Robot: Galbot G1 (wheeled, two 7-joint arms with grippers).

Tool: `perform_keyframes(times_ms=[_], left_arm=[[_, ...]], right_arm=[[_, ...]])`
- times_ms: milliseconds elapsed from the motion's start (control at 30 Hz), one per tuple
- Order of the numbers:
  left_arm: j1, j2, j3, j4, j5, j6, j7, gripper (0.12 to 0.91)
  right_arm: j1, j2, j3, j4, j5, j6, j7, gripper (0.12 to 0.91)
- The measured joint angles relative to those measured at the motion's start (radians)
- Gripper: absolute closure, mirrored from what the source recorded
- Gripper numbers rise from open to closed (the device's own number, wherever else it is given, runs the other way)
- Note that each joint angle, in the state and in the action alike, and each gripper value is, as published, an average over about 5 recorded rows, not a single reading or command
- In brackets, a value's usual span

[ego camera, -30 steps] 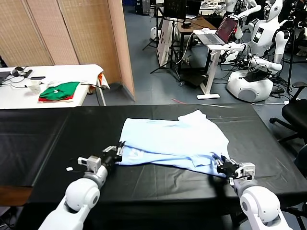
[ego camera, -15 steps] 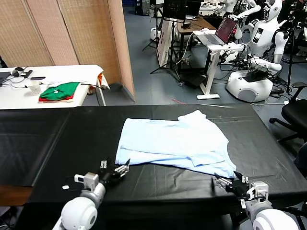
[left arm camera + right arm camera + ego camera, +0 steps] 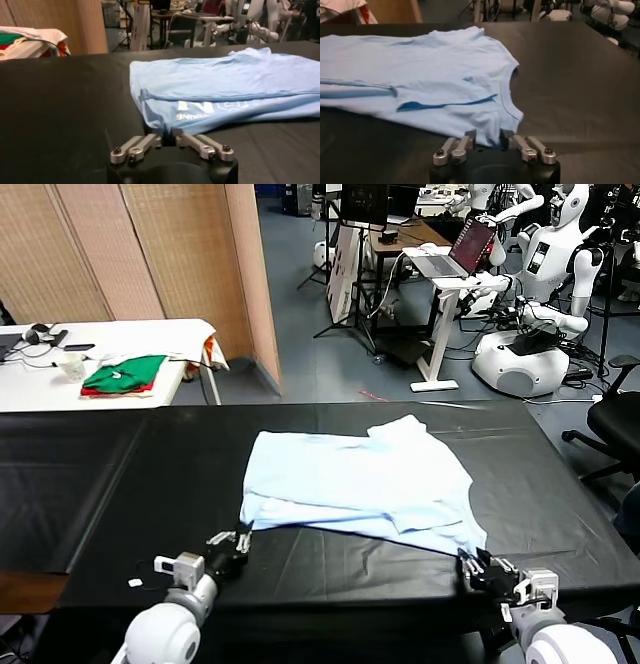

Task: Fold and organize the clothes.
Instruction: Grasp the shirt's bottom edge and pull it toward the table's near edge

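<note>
The pale light-blue T-shirt [image 3: 360, 479] lies partly folded in the middle of the black table [image 3: 120, 484], collar toward the right. My left gripper [image 3: 238, 539] sits low at the shirt's near-left corner, nearly shut on the fabric; the left wrist view shows the hem [image 3: 165, 122] pinched at the left gripper [image 3: 167, 136]. My right gripper [image 3: 470, 562] is at the near-right corner. In the right wrist view a fold of the T-shirt [image 3: 420, 70] runs between the fingers of the right gripper [image 3: 487, 137], which is still closing on it.
A white table [image 3: 40, 389] at the back left carries a green and red garment pile [image 3: 125, 374]. Wooden partition panels [image 3: 150, 254] stand behind it. Other robots [image 3: 540, 274], a desk with a laptop [image 3: 470, 249] and an office chair [image 3: 615, 424] are at the back right.
Both grippers went from open to nearly shut on the shirt's near corners. The arms have drawn back toward the table's front edge, and the shirt has shifted slightly to the left.
</note>
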Motion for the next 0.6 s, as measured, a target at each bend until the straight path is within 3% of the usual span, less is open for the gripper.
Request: perform_keyframes(times_ms=[300, 600], left_arm=[[0.068, 0.023, -0.042, -0.059, 0.034, 0.027, -0.048, 0.881], [0.222, -0.01, -0.115, -0.181, 0.11, 0.048, -0.079, 0.881]], right_arm=[[0.031, -0.056, -0.038, -0.007, 0.034, -0.003, -0.001, 0.885], [0.039, -0.159, -0.091, -0.012, 0.085, -0.036, 0.002, 0.885]])
